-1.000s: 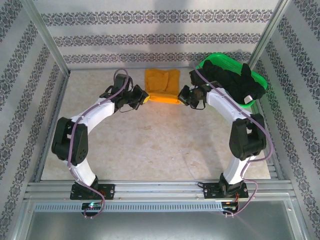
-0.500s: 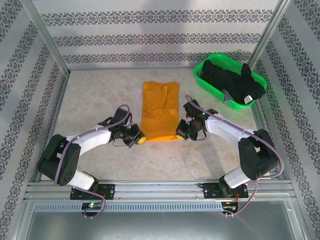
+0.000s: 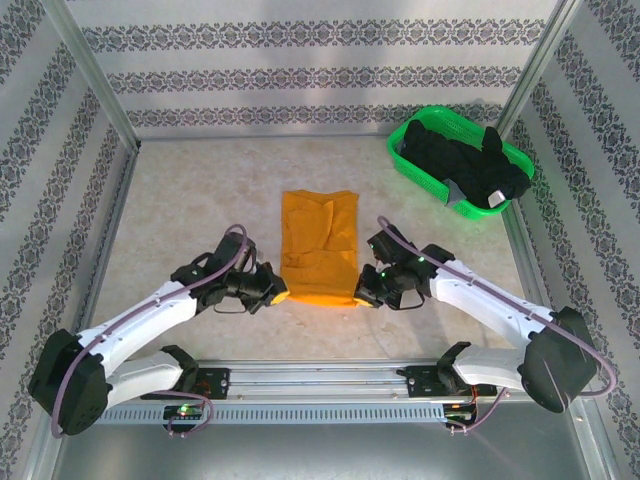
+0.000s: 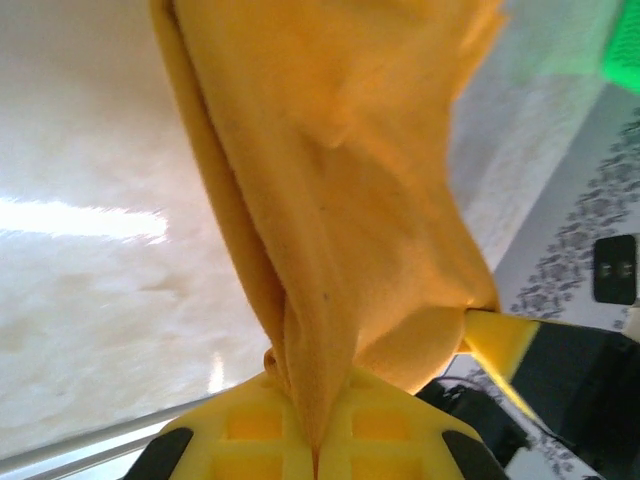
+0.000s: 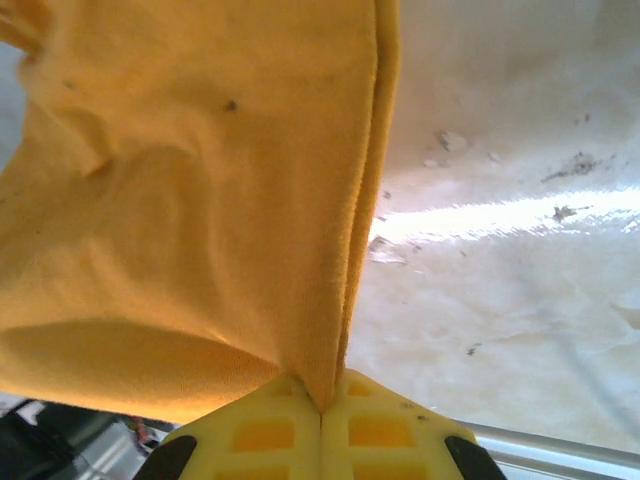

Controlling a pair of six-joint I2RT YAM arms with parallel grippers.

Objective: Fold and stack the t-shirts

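The mustard-orange t-shirt [image 3: 318, 247] lies stretched lengthwise in the middle of the table, folded into a long strip. My left gripper [image 3: 279, 291] is shut on its near left corner, and my right gripper [image 3: 362, 291] is shut on its near right corner. In the left wrist view the orange cloth [image 4: 330, 200] runs up from between the closed yellow fingers [image 4: 255, 430]. The right wrist view shows the cloth's folded edge [image 5: 200, 200] pinched between the yellow pads [image 5: 390, 430]. Black t-shirts [image 3: 465, 165] are heaped in the green basket, one with a pale patch [image 3: 494, 201].
The green mesh basket [image 3: 412, 161] stands at the back right, against the patterned wall. Metal posts and walls enclose the table on three sides. A rail runs along the near edge by the arm bases. Bare tabletop [image 3: 190, 210] spreads to the left.
Both grippers have pulled the orange shirt toward the near edge, drawing it out long. The arms have folded down low and nearer their bases.
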